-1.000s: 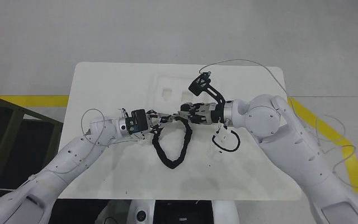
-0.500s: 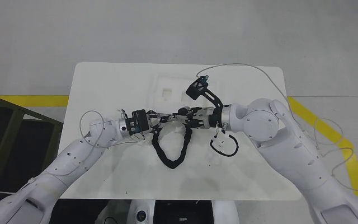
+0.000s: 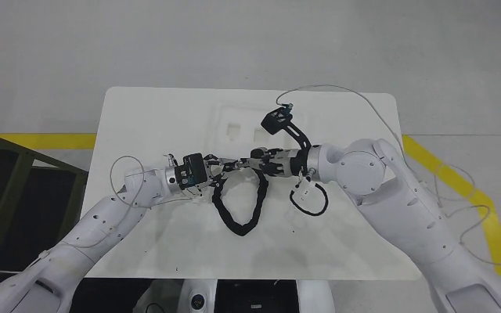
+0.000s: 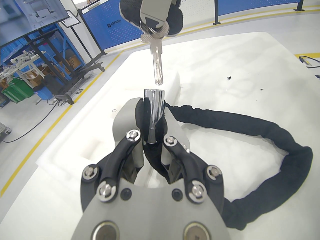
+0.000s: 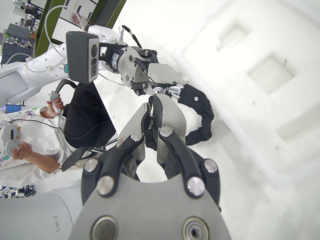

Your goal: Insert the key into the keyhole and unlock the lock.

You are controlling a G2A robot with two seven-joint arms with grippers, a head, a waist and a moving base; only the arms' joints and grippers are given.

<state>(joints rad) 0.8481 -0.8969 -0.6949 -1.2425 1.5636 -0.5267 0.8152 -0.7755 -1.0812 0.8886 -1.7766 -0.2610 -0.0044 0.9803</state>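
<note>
Key (image 4: pixel 157 61), clamped in right gripper's (image 4: pixel 154 18) fingers, tip just short of the keyhole of the lock (image 4: pixel 153 99), its barrel clamped in left gripper's (image 4: pixel 150 118) fingers over the table's (image 4: pixel 250 58) middle; step apparently alignment, next likely a straight push, then a turn.

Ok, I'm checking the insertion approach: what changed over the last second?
The right gripper, shut on the key, moved toward the left gripper, bringing the key tip just short of the lock. Nothing was grasped or released. The left gripper kept holding the lock; the black chain barely shifted.
</note>
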